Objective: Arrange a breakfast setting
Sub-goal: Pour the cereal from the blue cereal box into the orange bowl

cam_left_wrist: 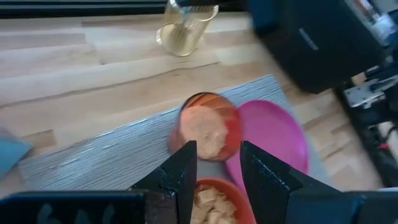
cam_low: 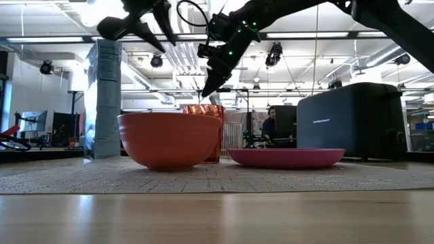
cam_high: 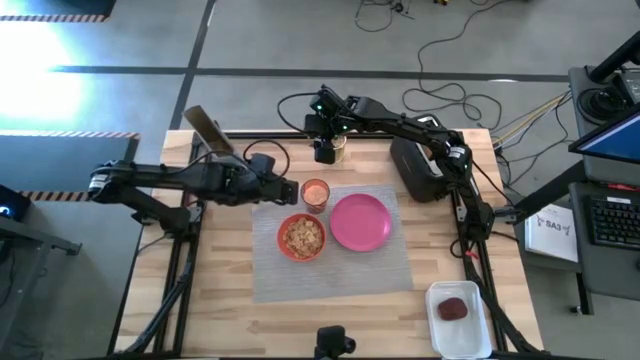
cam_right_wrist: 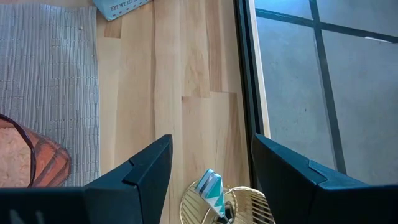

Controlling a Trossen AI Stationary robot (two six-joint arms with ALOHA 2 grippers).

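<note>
A grey woven placemat (cam_high: pixel 330 275) lies mid-table. On it stand a red-orange bowl (cam_high: pixel 301 237) of cereal, a pink plate (cam_high: pixel 360 221) and, at its far edge, a small orange cup (cam_high: pixel 315 193). My left gripper (cam_high: pixel 283 189) hovers open just left of the cup. In its wrist view the cup (cam_left_wrist: pixel 208 127) shows beyond the gap between the fingers (cam_left_wrist: pixel 217 168), with nothing in that gap. My right gripper (cam_high: pixel 326 150) hangs open over a gold ribbed holder (cam_right_wrist: pixel 227 205) at the far edge, one finger on either side above it. A dark-red item (cam_high: pixel 454 309) lies in a white tray (cam_high: pixel 458 335) at the near right.
A black toaster (cam_high: pixel 420 168) stands at the far right, beside the mat. A tall box (cam_low: pixel 107 98) stands at the far left. A teal-and-white packet (cam_right_wrist: pixel 211 186) sticks out of the holder. Bare wood (cam_high: pixel 220 300) lies left of the mat and in front of it.
</note>
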